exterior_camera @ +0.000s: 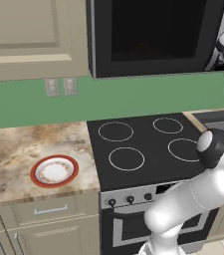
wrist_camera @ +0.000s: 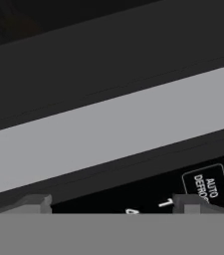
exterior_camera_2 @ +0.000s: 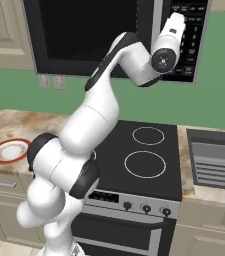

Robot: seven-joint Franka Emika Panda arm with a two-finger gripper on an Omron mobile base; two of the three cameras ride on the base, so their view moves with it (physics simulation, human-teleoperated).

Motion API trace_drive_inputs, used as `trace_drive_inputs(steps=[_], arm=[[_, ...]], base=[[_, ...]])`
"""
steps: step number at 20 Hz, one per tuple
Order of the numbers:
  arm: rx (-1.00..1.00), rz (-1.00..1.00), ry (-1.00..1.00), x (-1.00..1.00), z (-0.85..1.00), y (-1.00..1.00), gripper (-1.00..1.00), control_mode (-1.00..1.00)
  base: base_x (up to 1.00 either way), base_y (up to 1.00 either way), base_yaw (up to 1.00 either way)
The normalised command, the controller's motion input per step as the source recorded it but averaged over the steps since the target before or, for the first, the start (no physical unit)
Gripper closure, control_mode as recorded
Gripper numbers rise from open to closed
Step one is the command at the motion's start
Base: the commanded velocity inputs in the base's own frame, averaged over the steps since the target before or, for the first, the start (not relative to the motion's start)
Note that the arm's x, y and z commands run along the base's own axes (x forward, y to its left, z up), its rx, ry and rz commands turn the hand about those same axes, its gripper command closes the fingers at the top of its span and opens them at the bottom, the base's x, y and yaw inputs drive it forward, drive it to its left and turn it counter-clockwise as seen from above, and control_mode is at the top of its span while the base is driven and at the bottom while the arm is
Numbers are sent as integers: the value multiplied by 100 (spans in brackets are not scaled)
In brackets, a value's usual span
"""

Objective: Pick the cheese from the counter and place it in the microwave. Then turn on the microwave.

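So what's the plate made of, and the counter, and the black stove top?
The plate looks like glazed ceramic: white, smooth, with a painted red rim. The counter looks like polished stone, given its mottled beige-brown veining. The stove top seems to be black glass: flat, dark, with white burner rings printed on.

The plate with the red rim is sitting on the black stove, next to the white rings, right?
Not quite. The plate has a red rim, but it sits on the marbled counter, to the left of the black stove, not on it. The left base view shows this; the white rings are on the stove alone.
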Motion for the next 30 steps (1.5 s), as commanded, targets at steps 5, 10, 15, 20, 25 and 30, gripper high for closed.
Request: trace_drive_inputs(steps=[5,10,15,20,25,30], arm=[[4,2,0,51,0,31,-100,-100],[3,3,0,49,-5,31,-100,-100],[5,6,0,27,-8,23,-100,-100],[6,7,0,24,-8,28,-100,-100],[2,2,-8,23,-9,38,-100,-100],[0,0,-4,25,-10,32,-100,-100]], base=[[0,0,0],[0,0,0],[0,0,0],[0,0,0],[0,0,0],[0,0,0]])
